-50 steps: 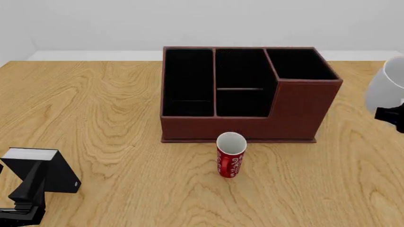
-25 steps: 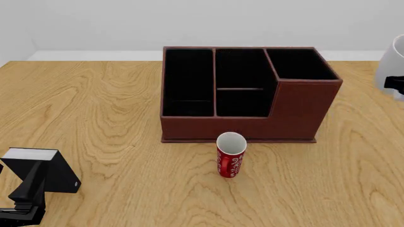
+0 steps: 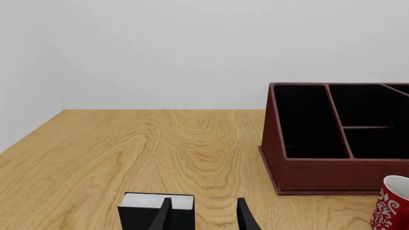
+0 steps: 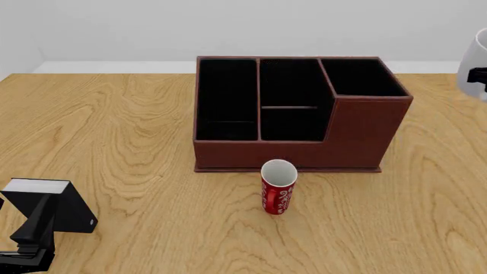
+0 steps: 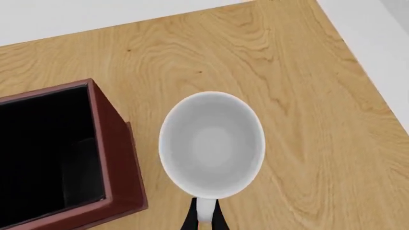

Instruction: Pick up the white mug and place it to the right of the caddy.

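The white mug [image 5: 212,143] shows from above in the right wrist view, mouth up. My right gripper [image 5: 204,218] is shut on its loop handle. In the front view the white mug [image 4: 476,60] is cut by the right edge, with the right gripper [image 4: 479,75] dark against it. It hangs just right of the caddy [image 4: 297,114], beside the taller end section [image 5: 115,158]. Low at the left, my left gripper [image 3: 203,218] is open and holds nothing.
A slim red mug [image 4: 279,186] with white patterning stands upright just in front of the caddy. A small black box with a grey top [image 4: 53,202] sits at the near left, by the left gripper's fingers [image 3: 163,215]. The table's right edge [image 5: 364,52] runs close to the white mug.
The right gripper has carried the white mug farther away and slightly right, up the front view's right edge. The left arm, red mug and box have not moved.
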`<act>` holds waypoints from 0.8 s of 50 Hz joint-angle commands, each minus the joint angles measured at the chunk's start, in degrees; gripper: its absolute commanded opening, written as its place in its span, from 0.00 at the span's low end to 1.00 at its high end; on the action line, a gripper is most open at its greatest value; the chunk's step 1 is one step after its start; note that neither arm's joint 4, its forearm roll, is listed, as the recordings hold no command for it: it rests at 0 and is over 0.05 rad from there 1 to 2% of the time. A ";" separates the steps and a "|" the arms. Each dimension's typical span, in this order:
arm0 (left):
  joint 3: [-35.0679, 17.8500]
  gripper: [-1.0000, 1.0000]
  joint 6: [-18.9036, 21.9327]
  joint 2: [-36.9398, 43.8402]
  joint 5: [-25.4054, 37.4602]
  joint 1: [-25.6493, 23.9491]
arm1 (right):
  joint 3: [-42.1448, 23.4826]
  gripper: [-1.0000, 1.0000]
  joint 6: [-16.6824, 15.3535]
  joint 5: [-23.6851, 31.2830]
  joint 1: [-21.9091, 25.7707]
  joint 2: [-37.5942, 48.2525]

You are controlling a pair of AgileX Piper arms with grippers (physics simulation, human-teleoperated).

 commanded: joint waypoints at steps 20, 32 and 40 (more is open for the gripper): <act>0.00 1.00 0.00 0.00 0.00 0.00 | -3.90 0.00 -3.19 0.22 -0.15 8.34; 0.00 1.00 0.00 0.00 0.00 0.00 | -2.49 0.00 -4.92 -0.36 0.29 9.63; 0.00 1.00 0.00 0.00 0.00 0.00 | -2.10 0.00 -5.43 -1.09 0.61 10.91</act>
